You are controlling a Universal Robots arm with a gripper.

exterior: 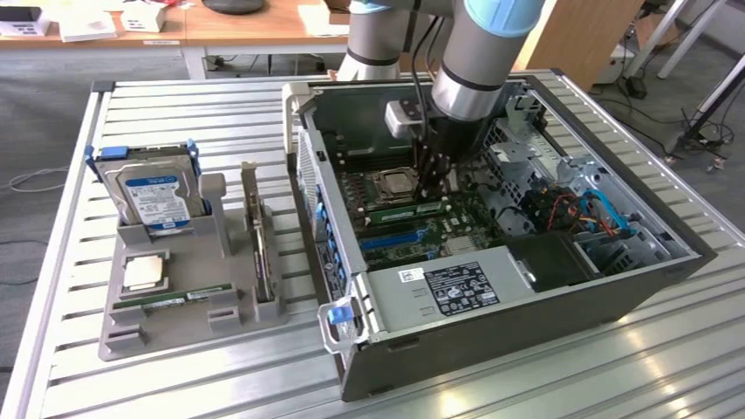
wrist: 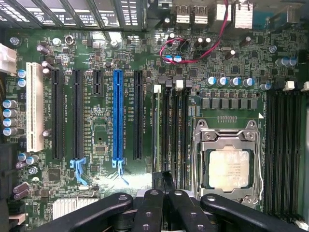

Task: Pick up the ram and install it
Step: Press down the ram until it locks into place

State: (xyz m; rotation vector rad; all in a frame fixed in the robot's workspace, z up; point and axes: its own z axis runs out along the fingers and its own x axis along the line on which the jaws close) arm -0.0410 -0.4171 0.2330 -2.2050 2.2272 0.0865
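Although the end effector [exterior: 434,188] is lowered deep into the open computer case [exterior: 652,279], it cannot be told whether it is open or closed. The ram [exterior: 410,211] is seen directly beneath it, at about five o'clock from the processor [exterior: 393,184], lying along the memory slots of the board. In the wrist view the ram [wrist: 155,130] is met edge-on as a thin pale-green line between the black slots, and the end effector [wrist: 162,181] is found just at its near end.

The ram is judged to be light, thin and stiff, yet fragile: it is best held by its two flat faces near the middle of the long upper edge, with the chips and contacts spared. Whether it is fully seated cannot be made out, since its lower edge and the slot latches are hidden.

At nine o'clock from the case, a grey holder [exterior: 174,327] is set on the table [exterior: 524,384]; a hard drive [exterior: 153,196] and a second green stick [exterior: 187,295] are carried by it.
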